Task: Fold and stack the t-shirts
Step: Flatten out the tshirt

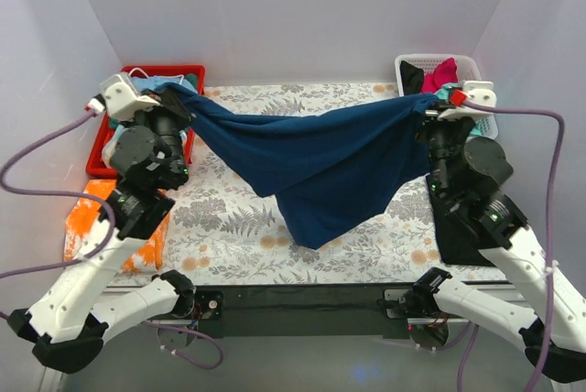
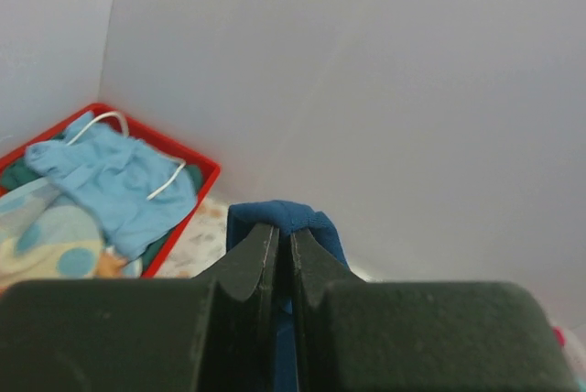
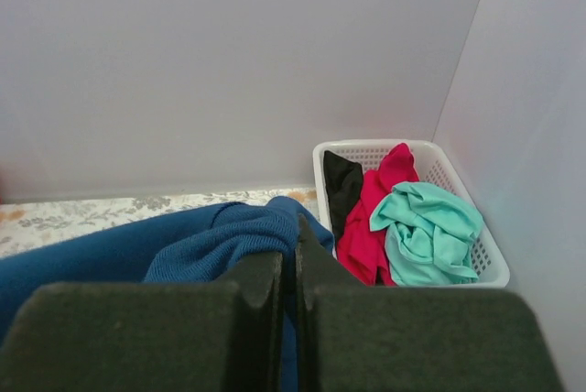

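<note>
The navy-blue t-shirt (image 1: 320,158) hangs stretched in the air between both arms, its lower part drooping toward the floral cloth. My left gripper (image 1: 180,99) is shut on its left corner, seen as a blue fold (image 2: 291,220) between the jaws (image 2: 284,245). My right gripper (image 1: 428,105) is shut on its right corner (image 3: 233,236), jaws (image 3: 288,259) pinching the fabric. Black (image 3: 341,186), magenta (image 3: 375,218) and teal (image 3: 426,227) t-shirts lie crumpled in a white basket (image 3: 320,158) at the back right. The chest print is hidden.
A red tray (image 1: 96,158) at the back left holds light-blue clothing (image 2: 119,181) with a white cord. An orange cloth (image 1: 87,218) lies at the left edge. A floral table cover (image 1: 238,227) spans the middle. Grey walls close three sides.
</note>
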You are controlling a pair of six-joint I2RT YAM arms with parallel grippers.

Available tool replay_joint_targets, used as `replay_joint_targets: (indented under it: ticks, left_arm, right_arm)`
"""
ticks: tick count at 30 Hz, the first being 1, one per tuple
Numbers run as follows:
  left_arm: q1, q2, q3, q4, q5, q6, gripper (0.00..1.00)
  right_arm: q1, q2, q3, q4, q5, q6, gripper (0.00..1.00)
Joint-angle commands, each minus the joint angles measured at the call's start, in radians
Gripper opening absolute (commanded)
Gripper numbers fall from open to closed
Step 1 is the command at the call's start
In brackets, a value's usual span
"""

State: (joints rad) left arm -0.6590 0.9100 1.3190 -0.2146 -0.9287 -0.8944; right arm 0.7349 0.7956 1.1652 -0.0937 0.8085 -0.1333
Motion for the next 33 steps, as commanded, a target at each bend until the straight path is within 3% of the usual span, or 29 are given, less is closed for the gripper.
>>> replay_joint_targets:
  ticks: [1, 3, 4, 9, 24, 28, 33]
  left_arm:
    - [0.002, 0.073, -0.266, 0.457, -0.064, 0.102, 0.00]
    - [0.007, 0.116, -0.395, 0.721, -0.079, 0.166, 0.00]
    - [0.022, 0.134, -0.403, 0.738, -0.075, 0.146, 0.00]
    - [0.058, 0.245, -0.284, 0.538, 0.005, -0.001, 0.00]
    - [0.263, 0.362, 0.057, 0.331, 0.416, -0.170, 0.00]
    - [0.263, 0.270, -0.029, 0.346, 0.436, -0.181, 0.00]
    - [0.263, 0.211, -0.053, 0.371, 0.422, -0.155, 0.00]
  right_arm:
    - [-0.008, 0.180, -0.045, 0.173, 0.090, -0.060, 0.01]
    - [-0.058, 0.293, -0.059, 0.225, 0.083, -0.036, 0.01]
    - [-0.101, 0.328, -0.046, 0.227, 0.048, -0.022, 0.01]
    - [-0.147, 0.389, -0.018, 0.226, -0.006, 0.008, 0.01]
    - [-0.221, 0.301, 0.180, 0.197, -0.150, -0.065, 0.01]
    - [-0.221, 0.194, 0.081, 0.192, -0.180, -0.032, 0.01]
    - [-0.220, 0.111, 0.070, 0.178, -0.186, -0.029, 0.01]
